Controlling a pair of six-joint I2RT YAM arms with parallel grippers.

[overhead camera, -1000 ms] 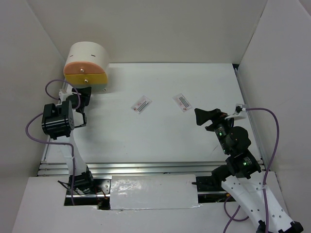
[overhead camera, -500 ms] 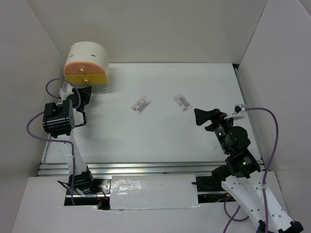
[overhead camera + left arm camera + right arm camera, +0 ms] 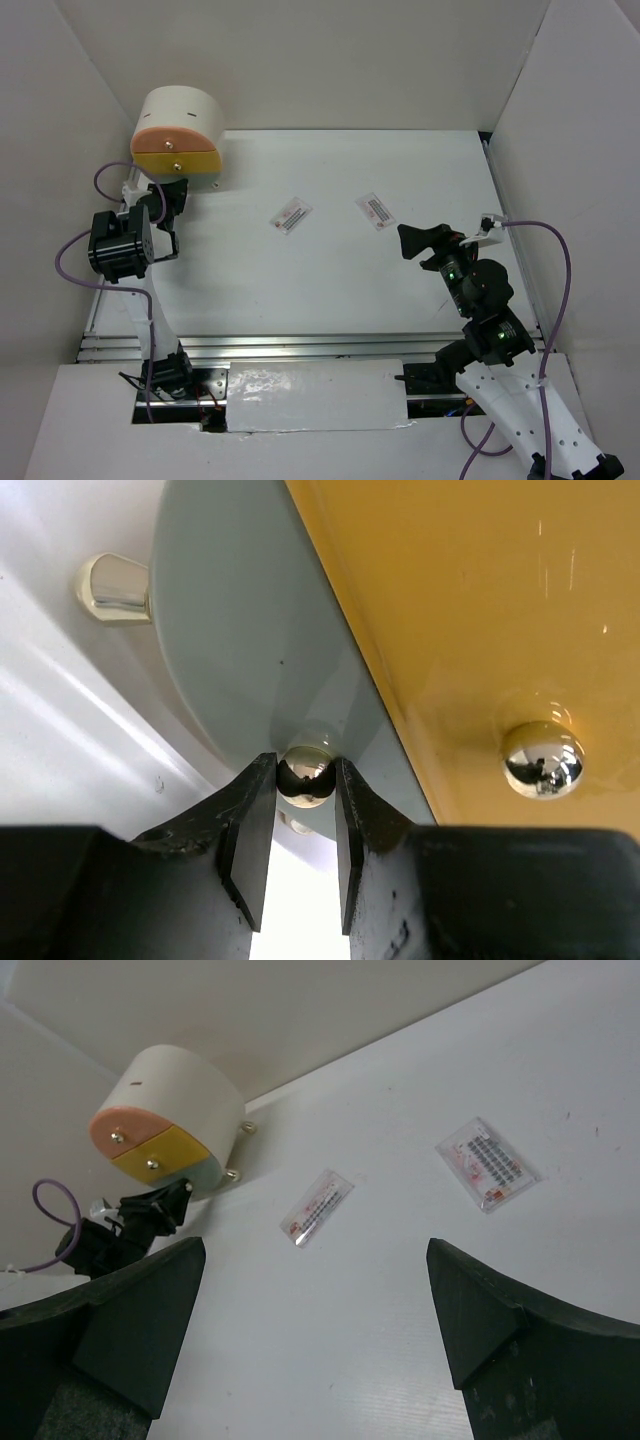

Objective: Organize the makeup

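Observation:
Two white printed sachets lie flat on the white table, one at the middle (image 3: 291, 214) and one to its right (image 3: 375, 210). Both also show in the right wrist view, the left one (image 3: 317, 1206) and the right one (image 3: 489, 1163). My left gripper (image 3: 305, 780) is shut on the shiny round knob (image 3: 305, 773) of the grey bottom drawer (image 3: 240, 650) of the drawer box (image 3: 180, 135). My right gripper (image 3: 415, 240) is open and empty, above the table just near the right sachet. No palettes or pencils are in view.
The drawer box stands at the table's far left corner, with a pink top drawer and a yellow middle drawer (image 3: 480, 610) bearing its own knob (image 3: 541, 758). White walls enclose the table on three sides.
My right gripper has hardly moved. My left gripper stays on the knob with almost no movement.

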